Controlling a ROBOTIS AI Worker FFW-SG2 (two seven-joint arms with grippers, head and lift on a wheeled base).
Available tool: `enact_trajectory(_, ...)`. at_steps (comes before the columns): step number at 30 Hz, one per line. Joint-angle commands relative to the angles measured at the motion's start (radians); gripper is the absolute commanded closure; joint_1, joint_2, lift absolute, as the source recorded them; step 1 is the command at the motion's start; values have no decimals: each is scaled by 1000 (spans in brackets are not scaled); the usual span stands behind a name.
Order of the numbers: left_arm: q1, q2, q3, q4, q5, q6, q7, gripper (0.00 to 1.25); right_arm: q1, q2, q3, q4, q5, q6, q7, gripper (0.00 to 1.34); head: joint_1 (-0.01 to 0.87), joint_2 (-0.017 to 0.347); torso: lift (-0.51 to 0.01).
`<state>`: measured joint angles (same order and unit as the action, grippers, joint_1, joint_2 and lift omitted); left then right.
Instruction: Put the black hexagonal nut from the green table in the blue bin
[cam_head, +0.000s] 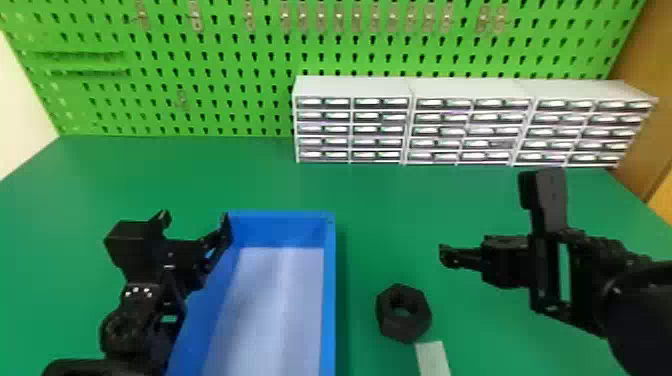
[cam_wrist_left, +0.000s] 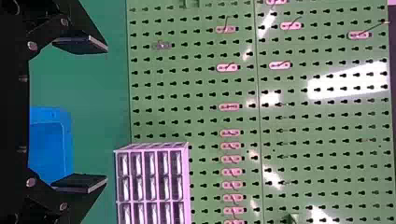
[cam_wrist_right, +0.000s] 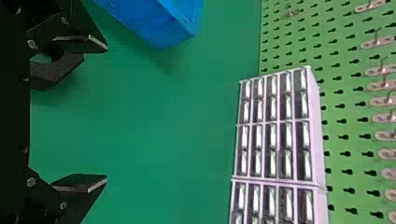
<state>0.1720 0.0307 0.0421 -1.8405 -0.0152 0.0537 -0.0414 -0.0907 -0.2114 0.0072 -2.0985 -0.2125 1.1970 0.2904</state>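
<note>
The black hexagonal nut (cam_head: 403, 327) lies on the green counter (cam_head: 375, 200), its hole showing to me, and nothing has hold of it. It sits just beside the blue bin (cam_head: 329, 280), on the robot's right of it, and outside the wall. So as I see it, the job is at its start: the nut has to be gripped, lifted, carried over that near wall and let go inside. None of those steps is done.

A pale strip (cam_head: 433, 357) lies right by the nut, on the side toward the robot. Farther to the right, the right end effector (cam_wrist_right: 107, 113) is above the counter, its two flat fingers spread wide with nothing between them. It looks the natural one for the pick, being on the nut's side; I'd guess it must come down and inward first. Over by the bin's far left corner is the left end effector (cam_wrist_left: 107, 114), also wide open and holding nothing.

Beyond all this, white drawer units (cam_head: 352, 120) stand at the back against a green pegboard (cam_head: 215, 50).
</note>
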Motion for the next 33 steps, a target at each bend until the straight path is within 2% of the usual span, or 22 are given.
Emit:
enact_trajectory(1, 0, 0, -1, 1, 0, 0, 0, 282, -17, -2, 16, 2, -8, 56, 1, 298, 657, 57, -95)
enact_trajectory(10, -5, 0, -4, 4, 0, 0, 0, 282, -46, -14, 66, 35, -19, 127, 6, 295, 657, 57, -95)
enact_trajectory(21, -8, 0, -4, 4, 0, 0, 0, 282, -64, -25, 103, 91, -22, 133, 6, 297, 657, 57, -95)
enact_trajectory(33, -9, 0, -2, 6, 0, -14, 0, 282, -135, -31, 177, 203, -18, 116, 19, 298, 657, 57, -95)
